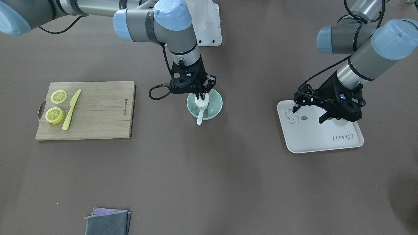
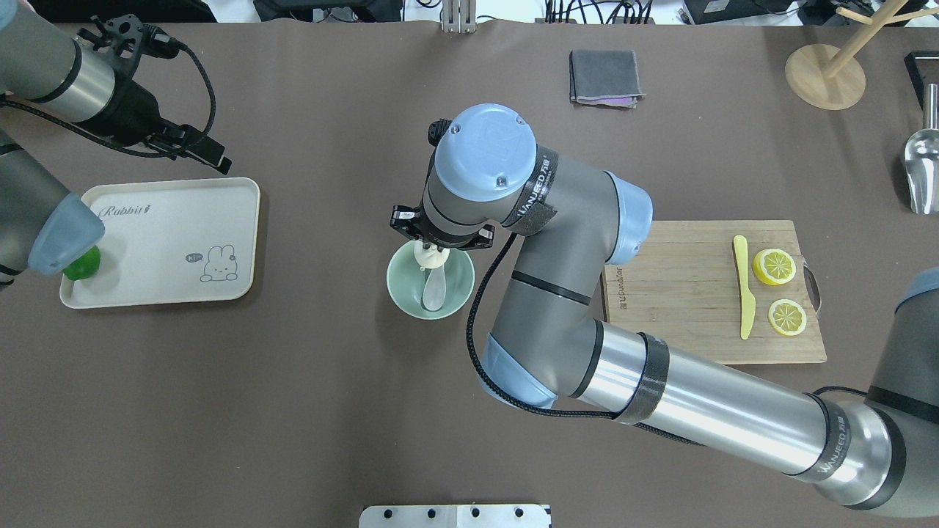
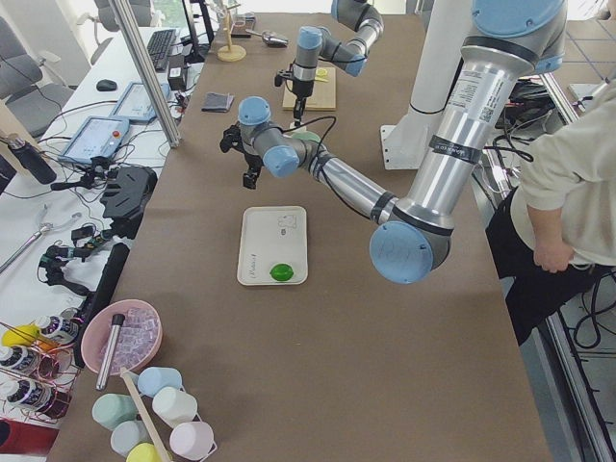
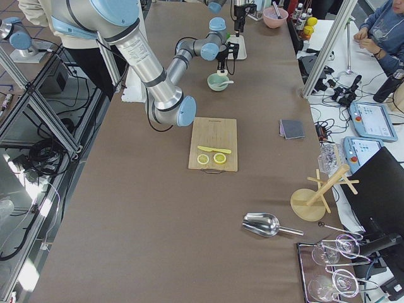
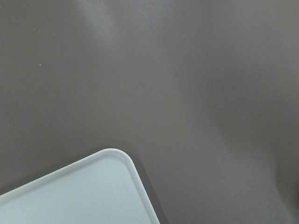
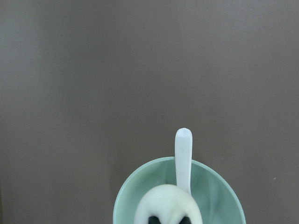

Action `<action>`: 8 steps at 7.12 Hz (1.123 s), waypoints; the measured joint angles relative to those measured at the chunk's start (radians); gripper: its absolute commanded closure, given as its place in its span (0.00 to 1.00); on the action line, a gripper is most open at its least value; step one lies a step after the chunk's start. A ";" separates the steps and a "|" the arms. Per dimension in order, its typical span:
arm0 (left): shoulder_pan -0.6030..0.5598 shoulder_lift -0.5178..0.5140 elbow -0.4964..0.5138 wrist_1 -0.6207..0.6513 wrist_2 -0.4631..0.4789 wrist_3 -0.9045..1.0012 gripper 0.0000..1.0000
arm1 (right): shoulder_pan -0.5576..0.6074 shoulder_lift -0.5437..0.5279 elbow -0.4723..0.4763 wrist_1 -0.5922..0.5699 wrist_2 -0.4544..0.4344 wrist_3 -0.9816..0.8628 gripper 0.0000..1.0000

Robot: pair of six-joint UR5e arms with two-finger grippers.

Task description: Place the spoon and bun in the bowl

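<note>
Here, front-facing view: on a dark brown table covering (image 1: 209,182), the right gripper (image 1: 201,95) hangs over the mint-green bowl (image 1: 217,103), fingers clamped on the bun (image 1: 201,102), which is held just above the bowl's inside. The spoon (image 1: 200,117) lies in the bowl, handle overhanging the rim. The left gripper (image 1: 328,118) hovers over a beige tray (image 1: 313,137); its fingers are parted. A bamboo cutting board (image 1: 101,111) carries lemon slices (image 1: 58,97) and a yellow knife (image 1: 72,109); a folded grey cloth (image 1: 107,222) lies apart. Overhead view: a green ball (image 2: 86,264) sits in a tray corner, and a wooden stand (image 2: 825,77) and a metal scoop (image 2: 923,165) occupy the far right corner. Left side view: a workbench with a tablet (image 3: 94,140) flanks the table, and a person (image 3: 568,173) stands beside the robot. Right side view: an aluminium post (image 4: 328,47) rises at the table's edge. Left wrist view: a tray corner and bare covering. Right wrist view: the bun, between dark fingertips (image 6: 153,219), hides the spoon's scoop.
</note>
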 measured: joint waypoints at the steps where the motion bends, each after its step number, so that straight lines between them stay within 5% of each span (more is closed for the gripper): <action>1: 0.000 0.001 0.001 0.001 0.002 0.000 0.03 | -0.010 -0.007 0.006 -0.001 -0.015 0.000 0.00; 3: -0.005 0.003 0.003 0.005 0.005 0.001 0.03 | -0.004 -0.094 0.104 -0.008 -0.001 -0.021 0.00; 5: -0.049 0.037 0.000 0.006 0.002 0.026 0.03 | 0.111 -0.272 0.245 -0.013 0.106 -0.161 0.00; 8: -0.195 0.157 -0.006 0.057 -0.003 0.269 0.03 | 0.406 -0.520 0.277 -0.012 0.271 -0.655 0.00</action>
